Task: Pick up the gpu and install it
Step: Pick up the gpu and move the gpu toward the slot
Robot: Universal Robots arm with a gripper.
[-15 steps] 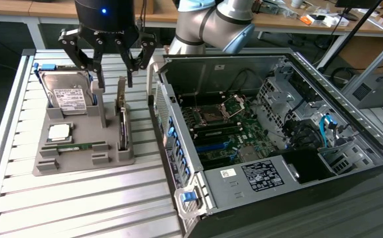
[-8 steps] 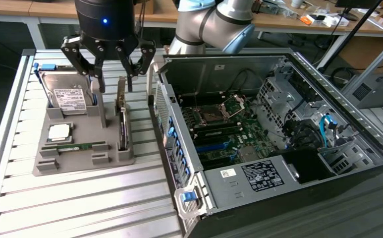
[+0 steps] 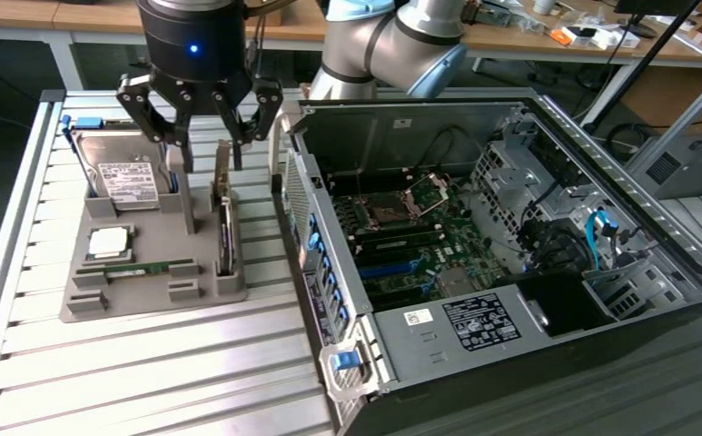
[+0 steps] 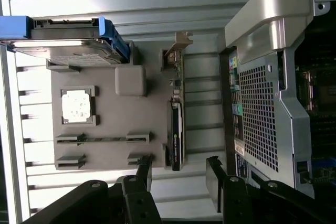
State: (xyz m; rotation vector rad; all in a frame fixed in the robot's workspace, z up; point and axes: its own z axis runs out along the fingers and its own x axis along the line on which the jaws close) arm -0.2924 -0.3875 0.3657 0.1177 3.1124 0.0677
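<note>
In the exterior view my gripper (image 3: 205, 143) hangs spread wide, its dark fingers (image 3: 169, 136) splayed apart and nothing caught between them. Directly beneath me lies a grey tray (image 3: 144, 304) on the slatted metal table (image 3: 144, 381). The gpu (image 3: 222, 213) stands on its long edge in a slot of that tray, under the finger nearest the exterior view's right; its far end reaches up close to my fingertips, and I cannot tell from here whether we touch. Under my other side, a hard drive (image 3: 126, 177) with a white label leans in its own holder. Further from me on the tray are a square processor chip (image 3: 110, 241) and a narrow green memory stick (image 3: 136, 269). Just beside the tray, toward the exterior view's right, the open computer case (image 3: 448, 118) lies with its motherboard (image 3: 411, 236) exposed.

In the wrist view I look straight down past my gripper (image 4: 178, 177). My two fingers (image 4: 144, 174) stand well apart and released, gripping nothing. The gpu (image 4: 177, 129) sits edge-up in its tray slot, lined up with the gap between my fingers and clear of both. The tray (image 4: 110, 114) spreads out to one side of it, carrying the hard drive (image 4: 63, 51) in its blue carrier. On the gpu's other side is the perforated wall of the computer case (image 4: 262, 103).
</note>
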